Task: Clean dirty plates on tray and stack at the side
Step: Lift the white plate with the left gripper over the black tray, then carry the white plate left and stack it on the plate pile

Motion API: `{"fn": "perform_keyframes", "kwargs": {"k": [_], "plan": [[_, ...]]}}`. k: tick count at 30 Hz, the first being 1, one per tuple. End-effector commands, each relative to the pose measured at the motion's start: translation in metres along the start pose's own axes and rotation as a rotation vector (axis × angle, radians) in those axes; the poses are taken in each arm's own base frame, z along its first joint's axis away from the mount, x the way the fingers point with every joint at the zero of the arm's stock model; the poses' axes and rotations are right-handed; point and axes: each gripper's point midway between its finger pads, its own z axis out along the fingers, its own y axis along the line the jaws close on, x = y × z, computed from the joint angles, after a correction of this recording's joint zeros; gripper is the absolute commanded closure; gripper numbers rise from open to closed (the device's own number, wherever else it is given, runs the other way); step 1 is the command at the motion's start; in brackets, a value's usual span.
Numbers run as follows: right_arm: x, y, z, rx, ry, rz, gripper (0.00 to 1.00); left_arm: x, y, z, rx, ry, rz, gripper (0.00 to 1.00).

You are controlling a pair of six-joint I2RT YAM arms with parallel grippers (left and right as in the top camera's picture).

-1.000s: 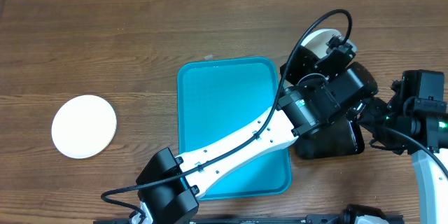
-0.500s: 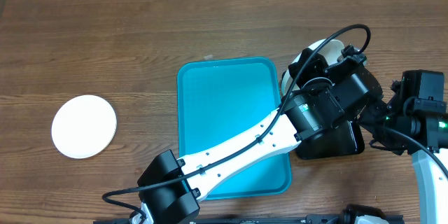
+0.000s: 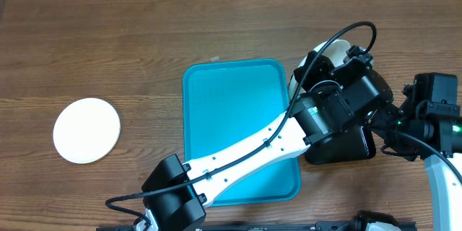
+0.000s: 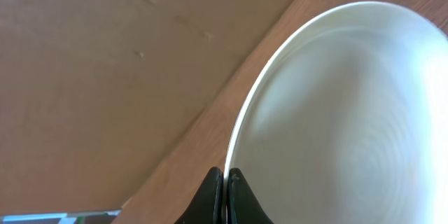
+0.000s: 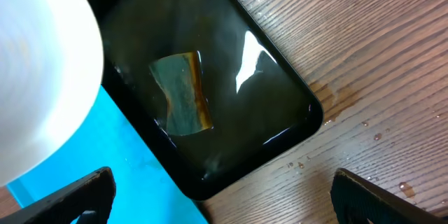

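The turquoise tray [image 3: 238,130] lies bare in the middle of the table. My left gripper [image 4: 225,182] is shut on the rim of a white plate [image 4: 336,112] and holds it tilted above the table, right of the tray's far corner [image 3: 330,45]. That plate also fills the upper left of the right wrist view [image 5: 35,77]. Another white plate [image 3: 86,130] lies flat on the table at the far left. My right gripper [image 5: 224,196] stands wide open with nothing in it, hovering over the near corner of the black tray.
A small glossy black tray [image 5: 280,112] holding water and a green-brown sponge [image 5: 183,94] sits against the turquoise tray's right side. Water drops spot the wood [image 5: 378,136] beside it. The left arm [image 3: 245,148] crosses over the turquoise tray.
The left wrist has swung slightly to the right with the plate in its grip, then settled. The right arm has not moved.
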Motion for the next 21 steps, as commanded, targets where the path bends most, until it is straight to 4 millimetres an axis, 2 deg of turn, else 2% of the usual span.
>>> {"fn": "perform_keyframes", "kwargs": {"k": [1, 4, 6, 7, 9, 10, 11, 12, 15, 17, 21], "plan": [[-0.005, 0.003, -0.006, -0.016, -0.025, -0.005, 0.0, -0.006, 0.009, -0.004, -0.024, -0.007, -0.073, 0.96], [-0.005, 0.003, -0.006, -0.017, -0.027, -0.006, 0.0, -0.006, 0.007, -0.004, -0.01, -0.009, -0.077, 0.96], [-0.006, 0.003, -0.006, -0.018, -0.029, -0.006, 0.0, -0.002, 0.015, -0.004, -0.059, 0.008, -0.078, 0.96], [-0.006, 0.003, -0.006, -0.018, -0.029, -0.006, 0.0, -0.002, 0.012, -0.005, -0.047, 0.006, -0.114, 0.96], [-0.006, 0.003, -0.006, -0.018, -0.029, -0.006, 0.0, -0.001, -0.003, -0.006, 0.035, 0.005, -0.041, 0.96], [-0.005, 0.003, -0.006, -0.018, -0.028, -0.006, 0.0, 0.001, 0.005, -0.006, -0.008, 0.015, 0.001, 0.96], [-0.005, 0.003, -0.006, -0.017, -0.027, -0.006, 0.0, 0.005, 0.02, -0.005, -0.092, 0.032, -0.042, 0.96], [-0.005, 0.003, -0.006, -0.017, -0.027, -0.006, 0.0, 0.007, 0.023, -0.004, -0.109, 0.035, -0.111, 0.96], [-0.005, 0.003, -0.006, -0.018, -0.027, -0.006, 0.0, 0.013, -0.005, -0.003, 0.054, 0.051, -0.087, 0.96], [-0.004, 0.002, -0.006, -0.015, -0.021, -0.005, 0.0, 0.023, -0.003, -0.002, 0.052, 0.09, -0.14, 0.96], [-0.004, 0.002, -0.006, -0.015, -0.022, -0.005, 0.0, 0.05, 0.01, -0.004, 0.104, 0.199, -0.366, 0.96]]}}
